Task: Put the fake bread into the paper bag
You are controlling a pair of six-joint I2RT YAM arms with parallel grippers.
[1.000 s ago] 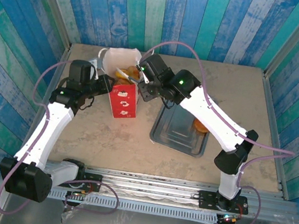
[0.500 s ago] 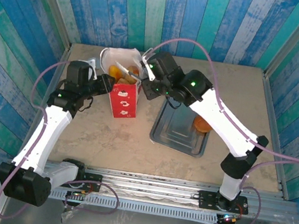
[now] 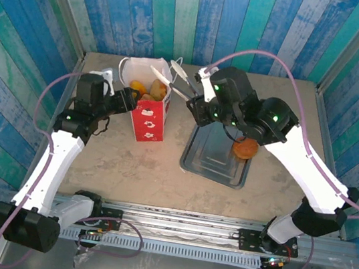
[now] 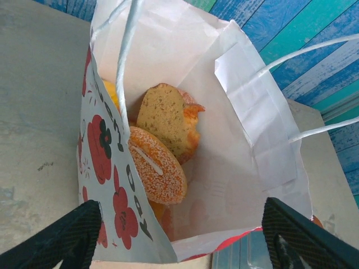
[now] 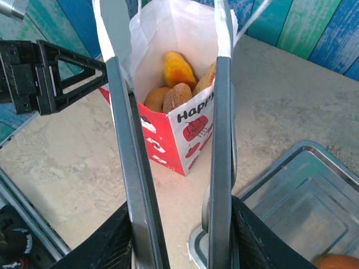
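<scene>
1. The paper bag (image 3: 149,120) stands upright on the table (image 3: 127,167) with its mouth open. Several pieces of fake bread (image 4: 160,168) lie inside.
2. One round bun (image 3: 245,148) sits on the metal tray (image 3: 213,160), to the bag's right.
3. The left gripper (image 3: 127,101) has its fingers (image 4: 78,232) spread wide, beside the bag's mouth.
4. The right gripper (image 3: 200,107) has its fingers clamped on the metal tongs (image 5: 126,140). The tongs' empty tips are parted beside the bag's mouth.

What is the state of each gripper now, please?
Left gripper: open, beside the mouth of the paper bag.
Right gripper: closed on the metal tongs, which are spread and empty.
</scene>
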